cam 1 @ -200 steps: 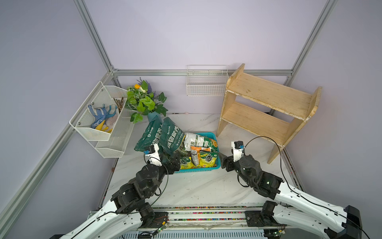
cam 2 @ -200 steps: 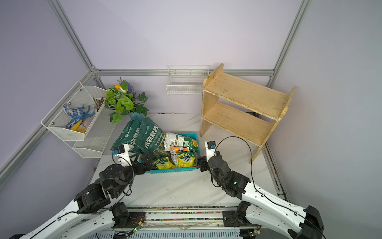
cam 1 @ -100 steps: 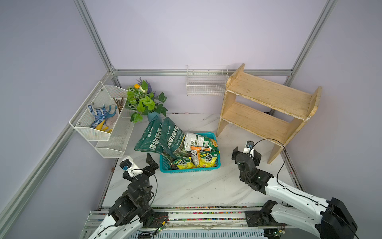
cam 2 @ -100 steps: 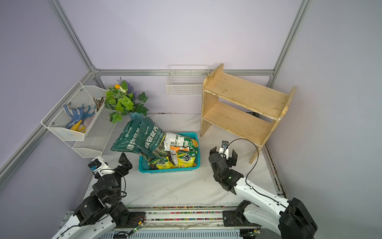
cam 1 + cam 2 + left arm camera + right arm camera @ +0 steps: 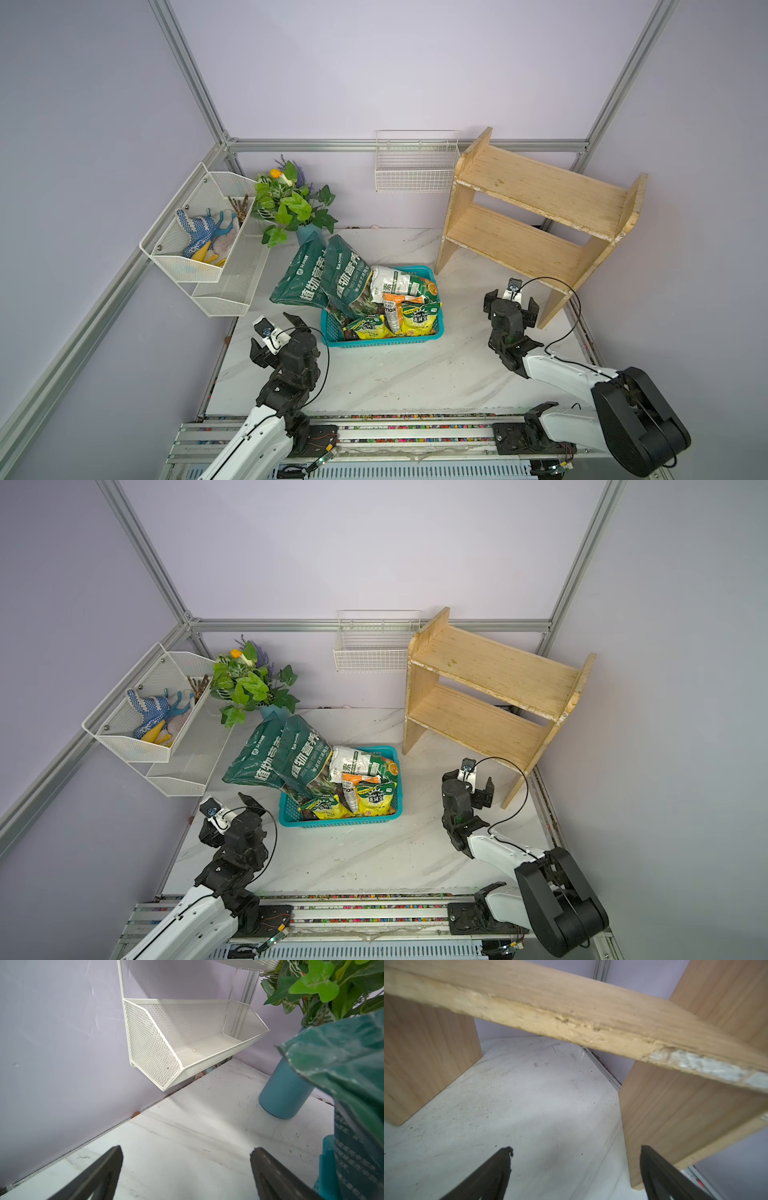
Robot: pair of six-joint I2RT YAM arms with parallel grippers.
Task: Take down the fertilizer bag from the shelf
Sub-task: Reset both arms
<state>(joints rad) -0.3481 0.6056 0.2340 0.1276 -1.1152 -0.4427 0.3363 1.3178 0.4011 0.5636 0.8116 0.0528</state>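
Fertilizer bags in dark green, two of them (image 5: pixel 347 274) (image 5: pixel 301 276), lean together at the left end of the teal basket (image 5: pixel 382 341) in the middle of the table (image 5: pixel 395 374). The nearer bag stands with its foot inside the basket among smaller yellow, white and orange packets. The other rests against it, its foot also inside the basket. A plant in a blue pot (image 5: pixel 284 1093) stands just behind them. The shelf (image 5: pixel 540 193), a pale two-tier wooden rack, stands at the far right of the table, well apart from the bags. The left hand (image 5: pixel 187 1148) hangs low over the table near the basket's front left corner, jaws spread wide and gripping nothing, facing the white mesh rack (image 5: pixel 187 1043) on the left wall. The right hand (image 5: pixel 576 1147) is likewise spread wide and empty, close before the shelf's lower board near its right side panel. Its wrist view shows that board's rough front edge above and scuffed table beneath.
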